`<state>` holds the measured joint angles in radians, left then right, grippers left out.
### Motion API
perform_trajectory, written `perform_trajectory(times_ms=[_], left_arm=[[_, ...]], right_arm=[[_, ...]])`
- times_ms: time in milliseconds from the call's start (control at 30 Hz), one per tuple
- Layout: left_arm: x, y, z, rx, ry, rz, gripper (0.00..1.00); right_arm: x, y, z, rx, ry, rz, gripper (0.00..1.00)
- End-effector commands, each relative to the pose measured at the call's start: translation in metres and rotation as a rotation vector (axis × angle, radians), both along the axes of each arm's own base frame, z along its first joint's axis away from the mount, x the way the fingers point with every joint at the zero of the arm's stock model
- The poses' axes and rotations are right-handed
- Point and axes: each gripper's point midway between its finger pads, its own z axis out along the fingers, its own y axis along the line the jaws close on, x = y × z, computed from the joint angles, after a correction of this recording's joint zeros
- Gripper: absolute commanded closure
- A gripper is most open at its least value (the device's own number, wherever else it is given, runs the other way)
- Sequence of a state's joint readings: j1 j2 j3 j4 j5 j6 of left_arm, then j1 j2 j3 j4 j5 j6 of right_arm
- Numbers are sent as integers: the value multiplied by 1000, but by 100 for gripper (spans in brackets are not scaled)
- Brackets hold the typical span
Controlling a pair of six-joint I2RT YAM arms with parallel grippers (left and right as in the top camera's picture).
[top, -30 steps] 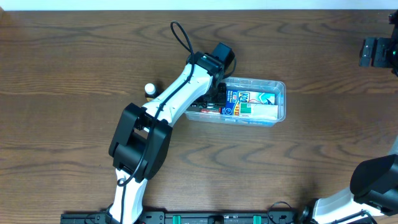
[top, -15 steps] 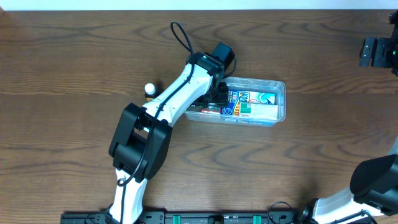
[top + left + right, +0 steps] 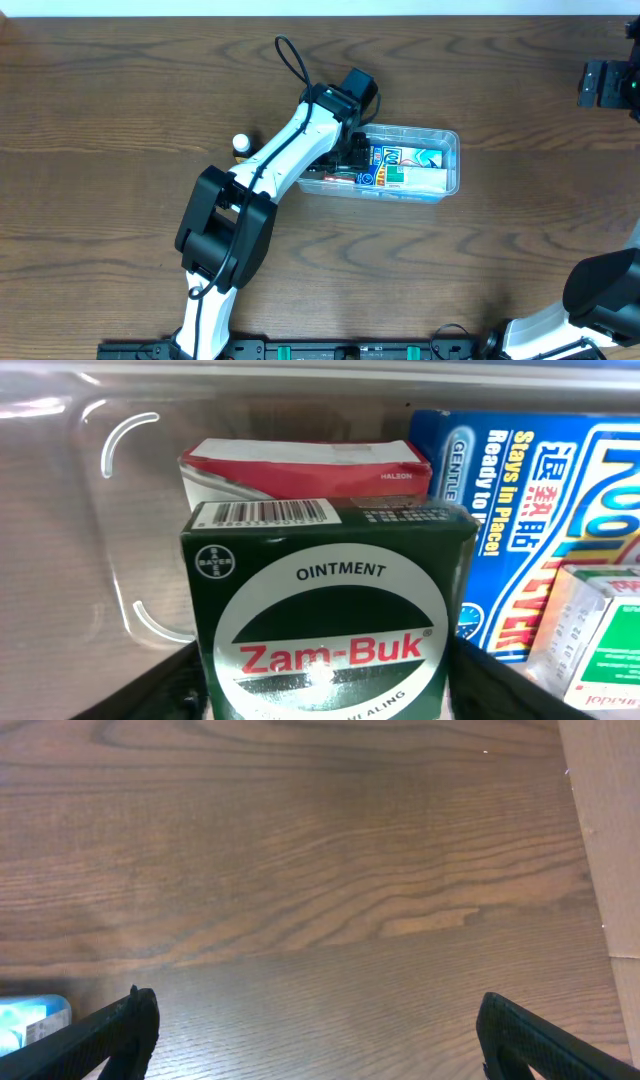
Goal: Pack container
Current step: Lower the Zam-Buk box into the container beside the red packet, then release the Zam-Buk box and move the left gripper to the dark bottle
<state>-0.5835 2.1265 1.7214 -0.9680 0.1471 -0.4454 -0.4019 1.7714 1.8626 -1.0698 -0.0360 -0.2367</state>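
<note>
The container (image 3: 452, 160) lies central on the tabletop (image 3: 500, 260), with open wood beyond its right edge. The left pincer (image 3: 325, 655) flanks the ointment box (image 3: 330, 590) at the container's left end; whether it grips cannot be told. The right pincer (image 3: 315, 1020) is spread wide over bare wood.

The green ointment box (image 3: 328, 610) inside the left pincer (image 3: 330, 695) runs off the lower edge; whether the fingers (image 3: 180, 700) touch it is unclear. Beyond it, the red box (image 3: 300, 470) is half hidden.
</note>
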Motion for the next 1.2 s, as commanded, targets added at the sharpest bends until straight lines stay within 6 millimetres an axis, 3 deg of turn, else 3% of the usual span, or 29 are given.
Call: perform_trajectory(times_ms=[0,200,533,833,967,1067,1167], left_arm=[[0,2,-3,3,9,6,21],[8,7,3,-3,-9,-11,21],[22,5,31,-26,-75,-81,20],[18,8,42,-18,-65,-97,19],[15,11,64,-18,-74,-120,19],[16,16,92,-35,-115,-128,18],[20,36,119,-22,-177,-99,12]], right_arm=[[-1,-2,1,8,-5,-16,1],[-1,-2,1,8,-5,-17,1],[-1,-2,1,8,-5,-16,1],[-1,-2,1,8,-5,-17,1],[-1,-2,1,8,-5,-16,1],[-1,-2,1,8,-5,-16,1],[-1,-2,1,8,-4,-17,1]])
